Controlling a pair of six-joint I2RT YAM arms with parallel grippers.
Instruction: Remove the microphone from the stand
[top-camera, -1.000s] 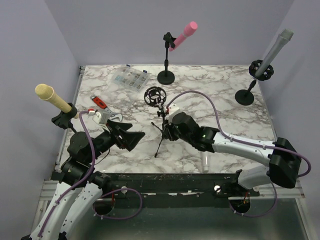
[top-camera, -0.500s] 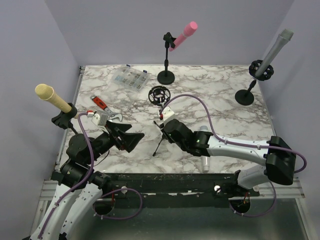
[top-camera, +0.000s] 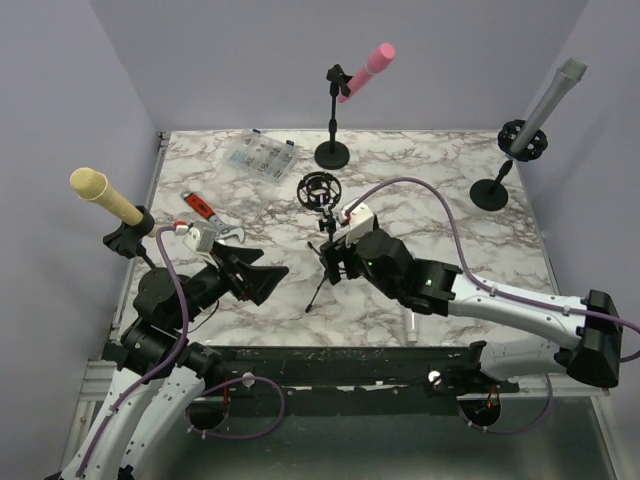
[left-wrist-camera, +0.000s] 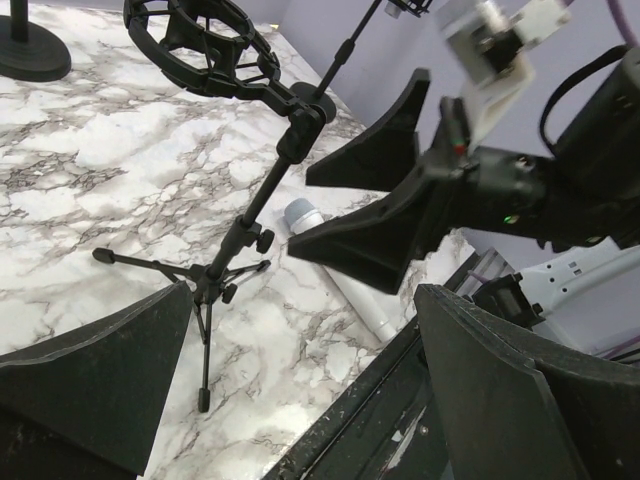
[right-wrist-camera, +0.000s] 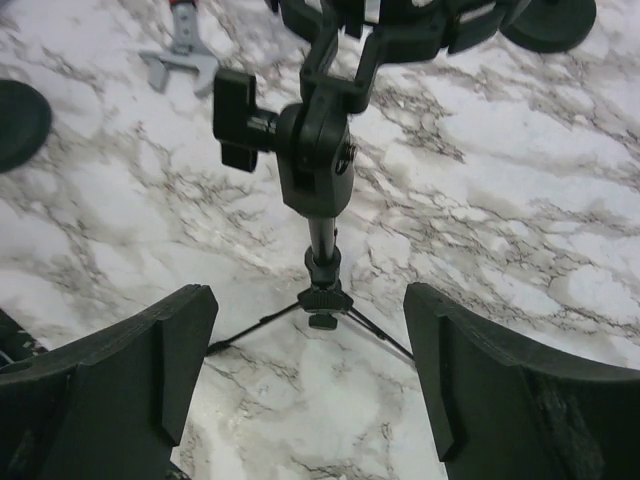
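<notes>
A white microphone (top-camera: 409, 325) lies flat on the marble table near its front edge, off the stand; the left wrist view shows it (left-wrist-camera: 352, 292) beyond the tripod. The black tripod stand (top-camera: 320, 268) is upright at mid table with its round shock mount (top-camera: 316, 189) empty. My right gripper (top-camera: 335, 255) is open just in front of the stand pole (right-wrist-camera: 320, 235), one finger to each side and neither touching it (right-wrist-camera: 310, 375). My left gripper (top-camera: 262, 276) is open and empty to the left of the stand (left-wrist-camera: 300, 375).
Three other stands hold microphones: pink (top-camera: 366, 69) at the back, grey (top-camera: 550, 98) at the back right, yellow (top-camera: 104, 197) at the left edge. A clear plastic box (top-camera: 260, 157) and a red-handled wrench (top-camera: 206, 213) lie at the back left.
My right gripper has gone from shut to open and moved up, close to the stand pole. The stand, the white microphone and my left arm have stayed put.
</notes>
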